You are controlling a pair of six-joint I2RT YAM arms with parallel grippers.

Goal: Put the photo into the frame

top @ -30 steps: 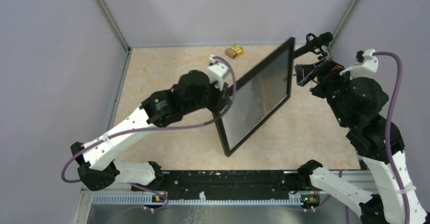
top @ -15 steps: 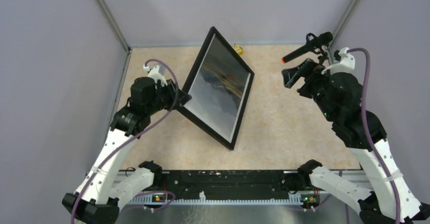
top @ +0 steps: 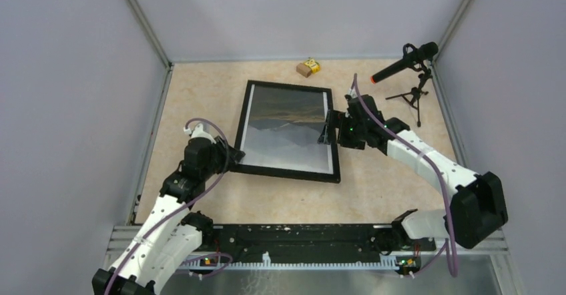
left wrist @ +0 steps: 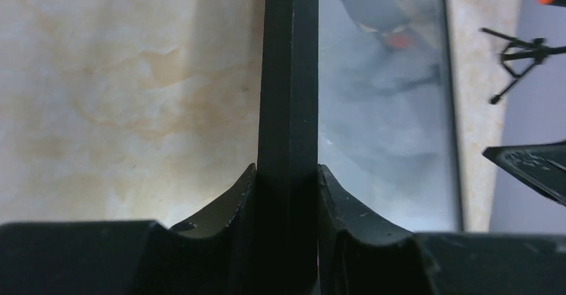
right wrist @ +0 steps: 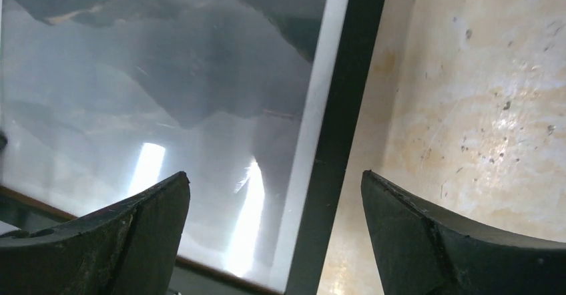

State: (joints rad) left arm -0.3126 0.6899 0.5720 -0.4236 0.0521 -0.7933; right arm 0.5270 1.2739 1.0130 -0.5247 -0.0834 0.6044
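The frame (top: pixel 287 170) is held up off the table at its left side, black side up, over the middle of the table (top: pixel 400 175), its long sides running roughly from 6 to 12 o'clock and skewed slightly. The photo (top: pixel 287 131) sits inside it, picture side up: grey mountains under a dark sky, with a narrow white border showing along the 3 o'clock side just inside the black rail.

The left gripper (top: pixel 235 153) is at the frame's 8 o'clock corner. In the left wrist view its fingers (left wrist: pixel 227 221) are clamped on the black rail, one pressed against each side of it, with bare table on one side and the glossy picture on the other.

The right gripper (top: pixel 327 127) is at the frame's 3 o'clock edge, about halfway along. In the right wrist view its jaws stand wide apart and straddle that rail: one finger (right wrist: pixel 133 228) is over the picture and the other over the table beyond the frame. Neither finger grips anything; whether their tips touch the surface below, I cannot tell.

A microphone (top: pixel 404 62) on a small tripod stands at the table's 2 o'clock corner, well apart from the frame. A small yellow and brown box (top: pixel 308 67) lies at 12 o'clock by the back wall, near the frame's far edge but not touching it.
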